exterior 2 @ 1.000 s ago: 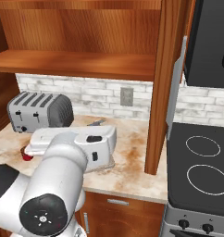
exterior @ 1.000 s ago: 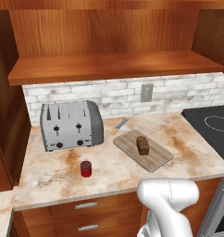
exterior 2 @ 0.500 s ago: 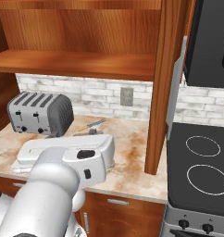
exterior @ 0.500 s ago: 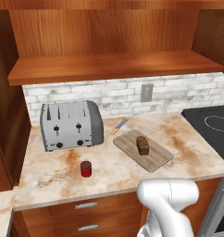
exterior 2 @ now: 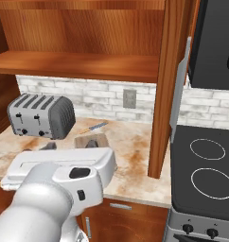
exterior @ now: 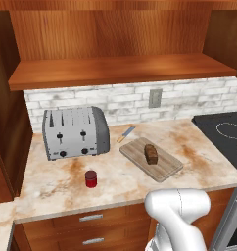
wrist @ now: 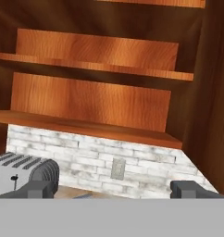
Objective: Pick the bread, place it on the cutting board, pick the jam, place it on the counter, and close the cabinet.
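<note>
**Loaf on the board, jar on the stone, cabinet door ajar**

With its fingers spread wide and nothing between them, the gripper (wrist: 111, 190) looks toward the far wall, one dark fingertip (wrist: 37, 189) at the left of the hand view and the other at the right, both facing the white brick backsplash (wrist: 86, 157) and the wall outlet (wrist: 117, 168). Above them rise the shelves of the cabinet (wrist: 95, 55), reddish-brown wood, its interior exposed. Seen from the right base camera, the cabinet's door (exterior 2: 169, 80) stands swung out toward the viewer, edge-on, with a vertical silver bar handle (exterior 2: 180, 90) on its right face, between the counter and the black stovetop (exterior 2: 206, 170).

Down on the counter (exterior: 57, 188), the bread (exterior: 151, 153) lies on the cutting board (exterior: 164, 169), which sits at an angle right of centre. A small knife (exterior: 126, 133) rests just beyond the board's far left corner, near the backsplash. Left of that, a silver toaster (exterior: 75, 132) stands against the wall. The jam (exterior: 91, 179) stands upright on the bare counter, nearer than the toaster and to the left of the board, apart from both. Wooden drawers (exterior: 91, 225) with silver handles run below the counter's near edge, and the robot's white arm (exterior 2: 59, 184) crosses the foreground of the right base view.
</note>
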{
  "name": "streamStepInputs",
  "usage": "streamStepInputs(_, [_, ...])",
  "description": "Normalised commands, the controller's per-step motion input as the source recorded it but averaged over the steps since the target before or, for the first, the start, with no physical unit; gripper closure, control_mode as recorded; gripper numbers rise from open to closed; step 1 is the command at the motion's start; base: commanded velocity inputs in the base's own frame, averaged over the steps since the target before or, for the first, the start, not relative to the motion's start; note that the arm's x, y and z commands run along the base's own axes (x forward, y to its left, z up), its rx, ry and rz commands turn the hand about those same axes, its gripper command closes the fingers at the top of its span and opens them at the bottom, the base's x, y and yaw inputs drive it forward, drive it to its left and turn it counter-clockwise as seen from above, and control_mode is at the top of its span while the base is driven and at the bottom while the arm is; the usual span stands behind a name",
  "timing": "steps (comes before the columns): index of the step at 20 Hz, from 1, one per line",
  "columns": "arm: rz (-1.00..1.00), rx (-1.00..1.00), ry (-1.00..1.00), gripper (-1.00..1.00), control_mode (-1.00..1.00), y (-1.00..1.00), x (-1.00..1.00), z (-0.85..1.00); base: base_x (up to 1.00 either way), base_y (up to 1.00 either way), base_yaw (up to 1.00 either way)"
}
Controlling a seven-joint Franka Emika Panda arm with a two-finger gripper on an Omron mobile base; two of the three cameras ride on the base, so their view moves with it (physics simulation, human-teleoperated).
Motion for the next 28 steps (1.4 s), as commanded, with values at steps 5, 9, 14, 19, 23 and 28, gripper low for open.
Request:
streamStepInputs(5, [-0.03,0.00,0.00,-1.00,-1.00,-0.05,-0.17,0.00,0.00,0.00,0.00])
streamStepInputs(9, [-0.04,0.00,0.00,-1.00,-1.00,-0.05,-0.10,0.00,0.00,0.00,0.00])
streamStepInputs(14, [-0.04,0.00,-0.01,-1.00,-1.00,-0.08,-0.22,0.00,0.00,0.00,0.00])
streamStepInputs(19, [-0.05,0.00,-0.02,-1.00,-1.00,-0.10,-0.26,0.00,0.00,0.00,0.00])
streamStepInputs(23, [-0.08,0.00,-0.03,-1.00,-1.00,-0.08,-0.25,0.00,0.00,0.00,0.00])
streamStepInputs(28, [-0.09,0.00,-0.03,-1.00,-1.00,-0.13,-0.20,0.00,0.00,0.00,0.00])
